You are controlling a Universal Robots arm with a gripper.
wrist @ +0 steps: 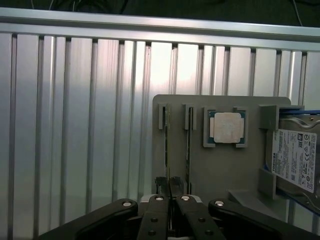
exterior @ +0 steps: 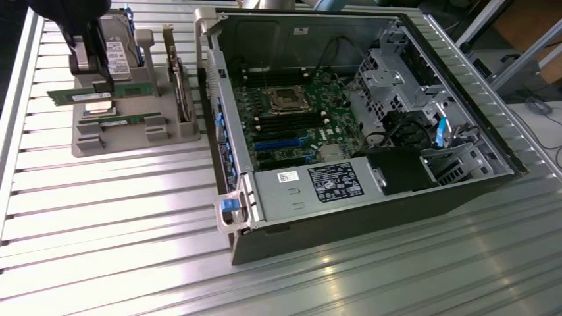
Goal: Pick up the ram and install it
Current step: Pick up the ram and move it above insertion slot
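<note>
The ram is a long green stick with a white label. It hangs level just above the grey parts holder at the exterior view's upper left. My black gripper comes down from above and is shut on its middle. In the wrist view the ram is seen edge-on as a thin dark line running away from my gripper, whose fingertips press together on it. A second green stick lies in the holder.
The open computer case lies to the exterior view's right of the holder, with its motherboard and dark memory slots exposed. A silver processor chip and a hard drive sit on the holder. Ribbed metal table surrounds everything.
</note>
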